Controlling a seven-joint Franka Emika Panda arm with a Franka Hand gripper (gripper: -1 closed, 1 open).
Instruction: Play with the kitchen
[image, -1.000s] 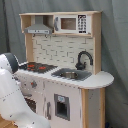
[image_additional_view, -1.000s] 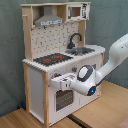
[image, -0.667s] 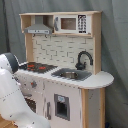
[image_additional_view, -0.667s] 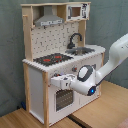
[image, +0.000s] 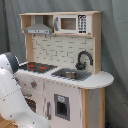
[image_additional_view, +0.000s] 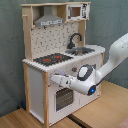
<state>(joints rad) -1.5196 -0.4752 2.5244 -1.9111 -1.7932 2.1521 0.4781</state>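
The kitchen (image: 75, 50) is a tall light-wood and white toy unit, seen in both exterior views. It has a black-red stovetop (image: 35, 66), a black faucet (image: 83, 59) over a sink (image: 70, 75), a grey hood (image: 39, 29) and a small microwave (image: 70, 23). In the second exterior view my gripper (image_additional_view: 54, 79) is held level against the kitchen (image_additional_view: 50, 37) front panel, just above the windowed oven door (image_additional_view: 64, 98) and below the stovetop (image_additional_view: 54, 59). In the first exterior view my white arm (image: 12, 97) covers the lower left front and hides the gripper.
A grey curtain (image: 116, 55) hangs behind the kitchen. The unit stands on a wooden surface (image_additional_view: 102, 112). In the second exterior view the arm (image_additional_view: 117, 52) reaches in from the second exterior view's right, passing the rounded counter end (image_additional_view: 100, 48).
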